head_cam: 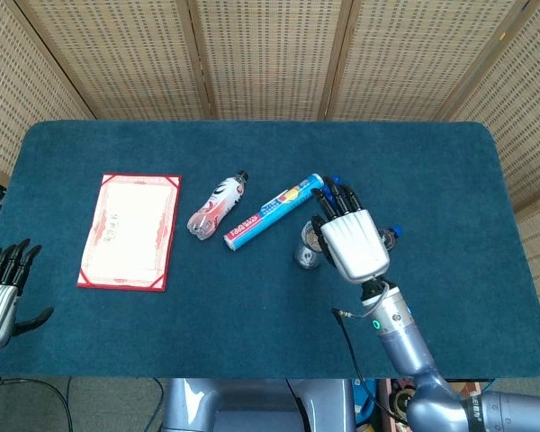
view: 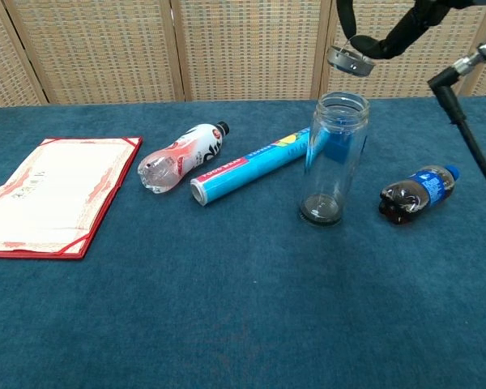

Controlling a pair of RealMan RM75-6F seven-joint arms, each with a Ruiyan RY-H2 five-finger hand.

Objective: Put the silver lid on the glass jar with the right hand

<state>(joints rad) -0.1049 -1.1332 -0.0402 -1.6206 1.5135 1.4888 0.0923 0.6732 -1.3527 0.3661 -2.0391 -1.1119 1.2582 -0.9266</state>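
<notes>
Chest view: fingers (view: 389, 40) pinch silver lid (view: 349, 59) above glass jar (view: 335, 158); level lid, centre over mouth, lower gently.

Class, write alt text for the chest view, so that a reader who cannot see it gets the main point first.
A black robot hand holds a round silver lid just above the open mouth of an upright clear glass jar on a blue table. Around the jar lie a small dark soda bottle, a blue tube, a pink-and-white bottle and a red-bordered certificate.
</notes>
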